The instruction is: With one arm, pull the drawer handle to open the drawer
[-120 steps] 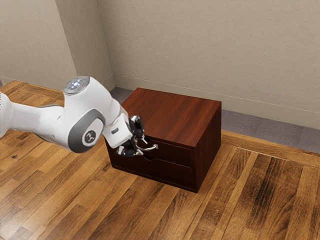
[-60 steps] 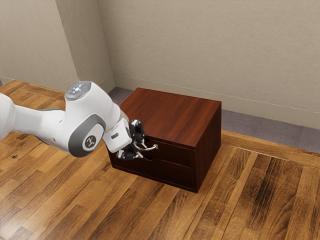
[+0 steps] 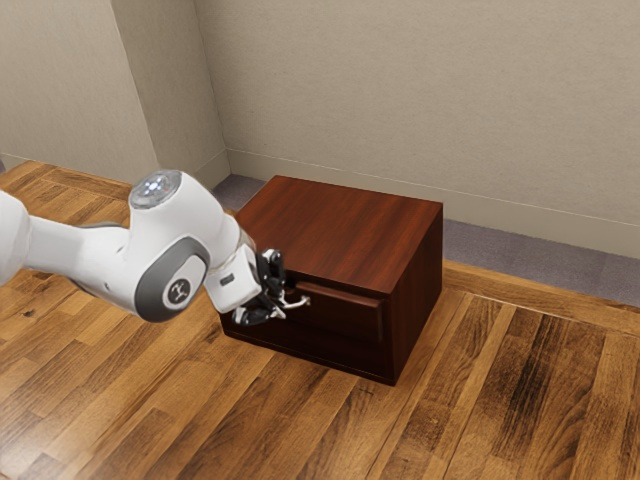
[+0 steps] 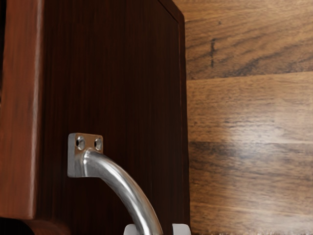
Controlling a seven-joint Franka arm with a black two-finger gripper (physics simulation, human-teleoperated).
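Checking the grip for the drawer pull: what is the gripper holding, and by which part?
The gripper holds the drawer handle by its curved bar, away from the mounting plate.

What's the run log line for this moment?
phase: pull | gripper: shut on handle | upper drawer: slightly out of cabinet | task: drawer not fully open
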